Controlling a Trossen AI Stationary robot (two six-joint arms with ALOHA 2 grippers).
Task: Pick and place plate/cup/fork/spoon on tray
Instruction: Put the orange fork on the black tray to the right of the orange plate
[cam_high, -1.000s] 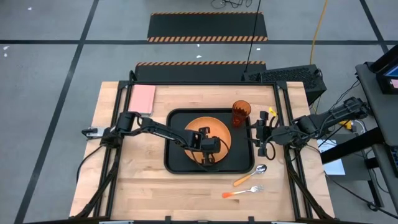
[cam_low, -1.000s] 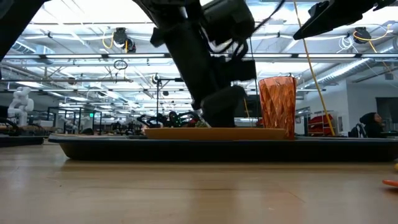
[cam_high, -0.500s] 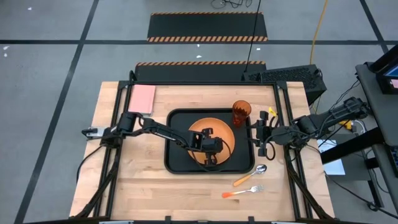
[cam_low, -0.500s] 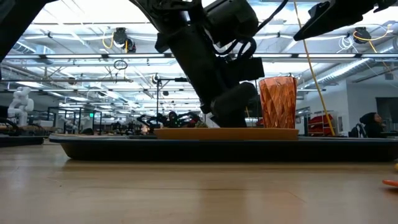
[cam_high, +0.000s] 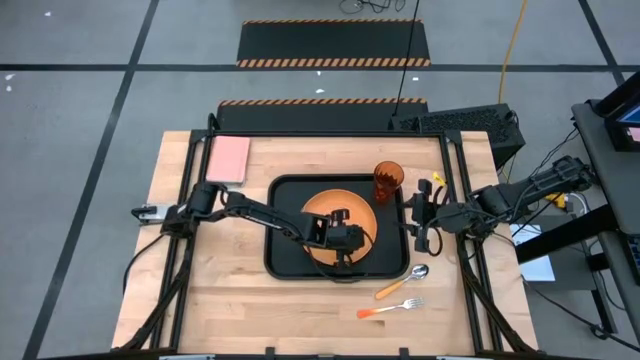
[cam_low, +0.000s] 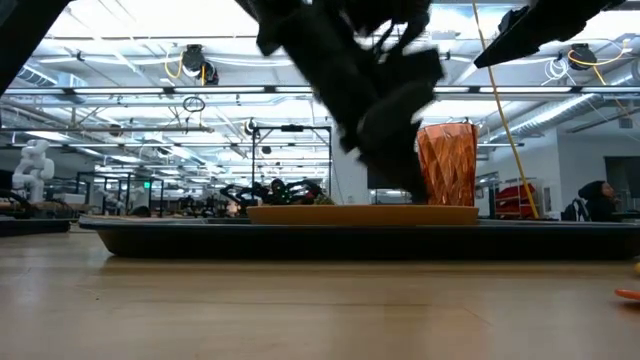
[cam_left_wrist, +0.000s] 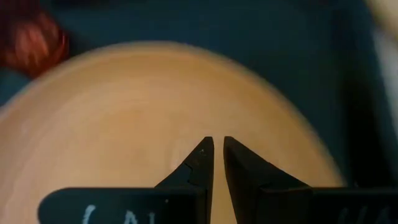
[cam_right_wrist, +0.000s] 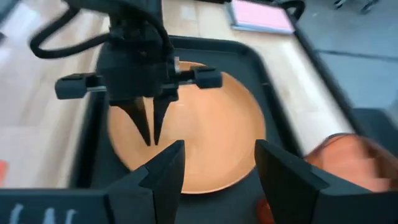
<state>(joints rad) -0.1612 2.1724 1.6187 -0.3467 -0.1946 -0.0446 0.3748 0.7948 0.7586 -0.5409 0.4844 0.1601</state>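
tray (cam_high: 283, 262): at the table's (cam_high: 200, 300) middle
plate (cam_high: 330, 205): in the tray, at its middle
cup (cam_high: 388, 183): at the tray's 1 o'clock corner, just beside the plate
pad (cam_high: 229, 159): on the table at 11 o'clock from the tray
spoon (cam_high: 403, 281): on the table at 5 o'clock from the tray
fork (cam_high: 390, 308): just beyond the spoon, nearer the table's edge

The round orange plate (cam_high: 339, 224) is lying flat inside the black rectangular tray (cam_high: 285, 262), which is sitting mid-table. The translucent dark-orange cup (cam_high: 388, 181) is standing upright at the tray's far right corner. The spoon (cam_high: 403, 281) and the orange-handled fork (cam_high: 390, 308) are lying on the wood just beyond the tray's near right corner.
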